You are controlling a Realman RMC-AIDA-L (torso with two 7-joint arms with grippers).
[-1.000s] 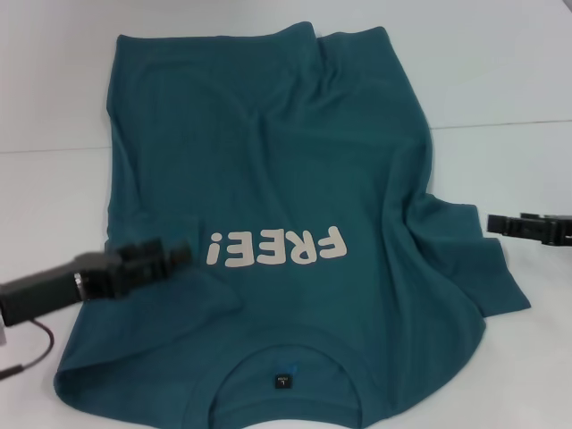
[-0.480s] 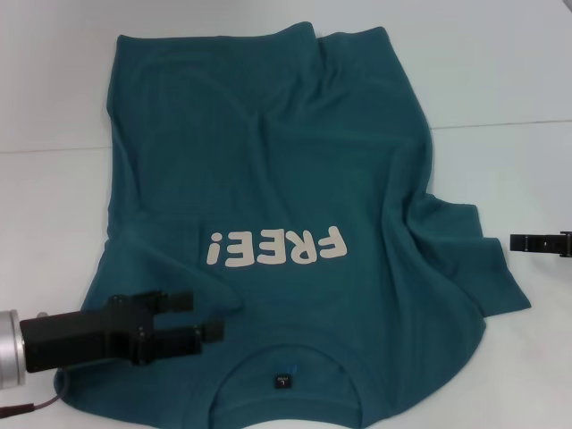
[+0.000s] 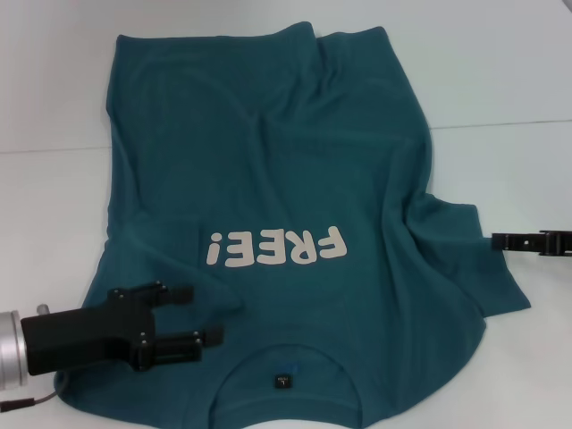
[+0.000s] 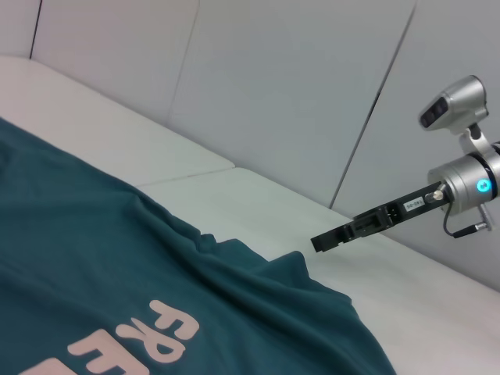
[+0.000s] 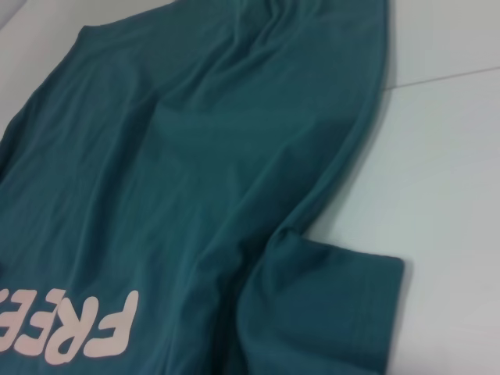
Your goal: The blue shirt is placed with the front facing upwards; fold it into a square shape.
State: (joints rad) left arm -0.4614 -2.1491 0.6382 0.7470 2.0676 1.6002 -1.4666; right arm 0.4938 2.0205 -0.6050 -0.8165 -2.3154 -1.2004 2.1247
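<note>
The blue shirt (image 3: 295,161) lies spread on the white table (image 3: 509,71), front up, with its white "FREE!" lettering (image 3: 275,248) upside down to me and its collar label (image 3: 283,380) at the near edge. My left gripper (image 3: 201,315) hovers open over the shirt's near left shoulder, beside the collar, with nothing between its fingers. My right gripper (image 3: 499,239) reaches in from the right edge, its tip just beside the shirt's right sleeve (image 3: 465,259). The left wrist view shows that gripper (image 4: 324,240) above the table past the sleeve. The right wrist view shows the wrinkled shirt (image 5: 195,156) and bare table.
A seam (image 3: 500,123) crosses the table behind the shirt's middle. Bare table lies to both sides of the shirt. A thin cable (image 3: 18,404) trails from my left arm at the near left. Grey wall panels (image 4: 297,94) stand behind the table.
My left gripper has swung from the left sleeve area down toward the collar. My right gripper drew back to the right, then came in again toward the sleeve.
</note>
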